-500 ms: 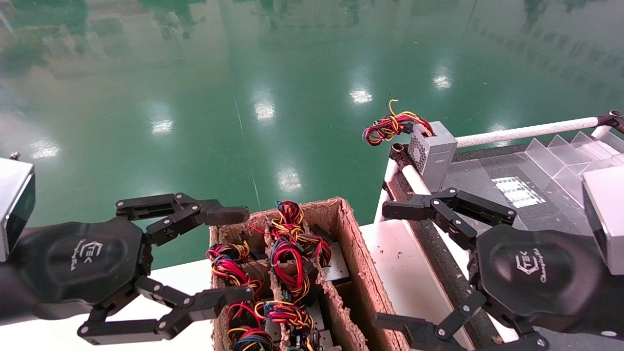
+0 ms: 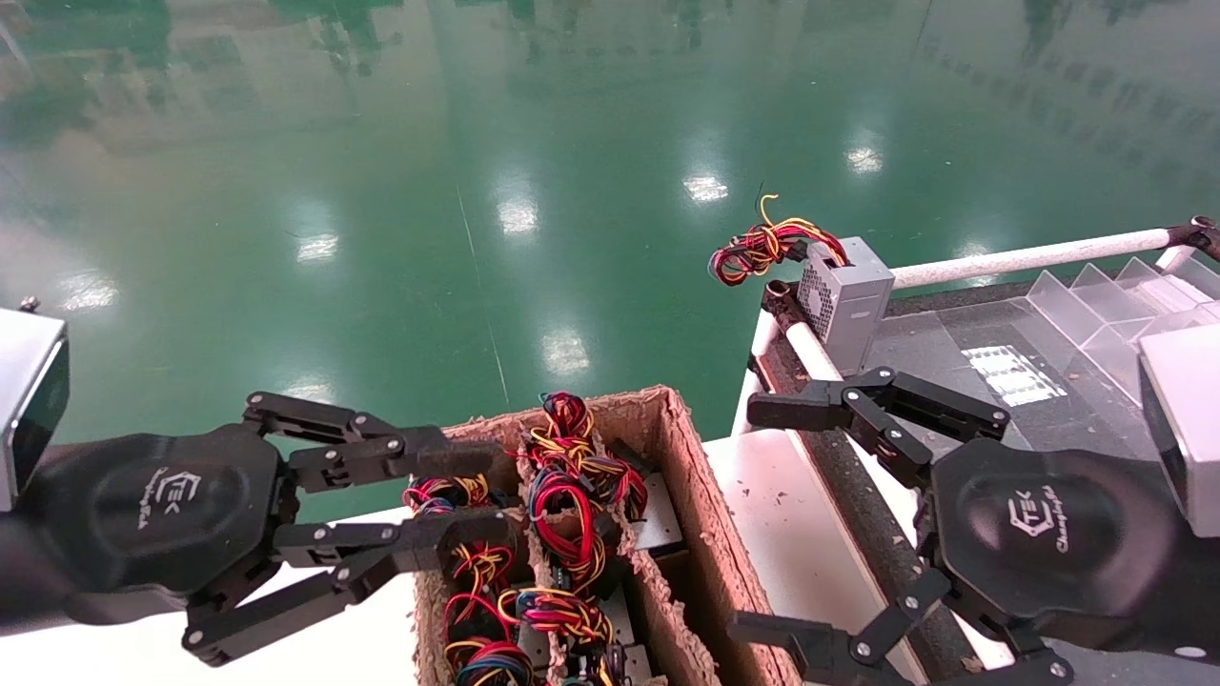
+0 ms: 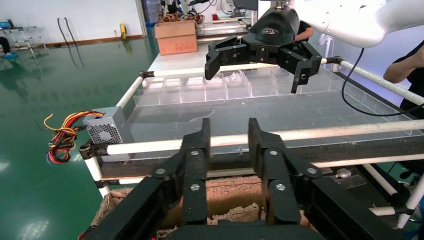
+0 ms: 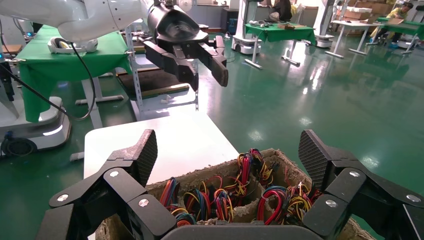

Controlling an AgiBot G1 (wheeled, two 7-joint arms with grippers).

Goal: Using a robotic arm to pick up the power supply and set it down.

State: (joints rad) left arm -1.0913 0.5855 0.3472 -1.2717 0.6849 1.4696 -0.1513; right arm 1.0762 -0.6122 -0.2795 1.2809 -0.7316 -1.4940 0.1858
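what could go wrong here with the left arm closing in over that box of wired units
The left gripper has narrowed its jaws at the far-left corner of the cardboard box, above the wire bundles. It may pinch loose wires instead of a metal casing, or drag a neighbouring unit out by tangled leads. A finger could also catch the box's torn wall. The right gripper hangs open beside the box's other side, so lifted wires might snag it.
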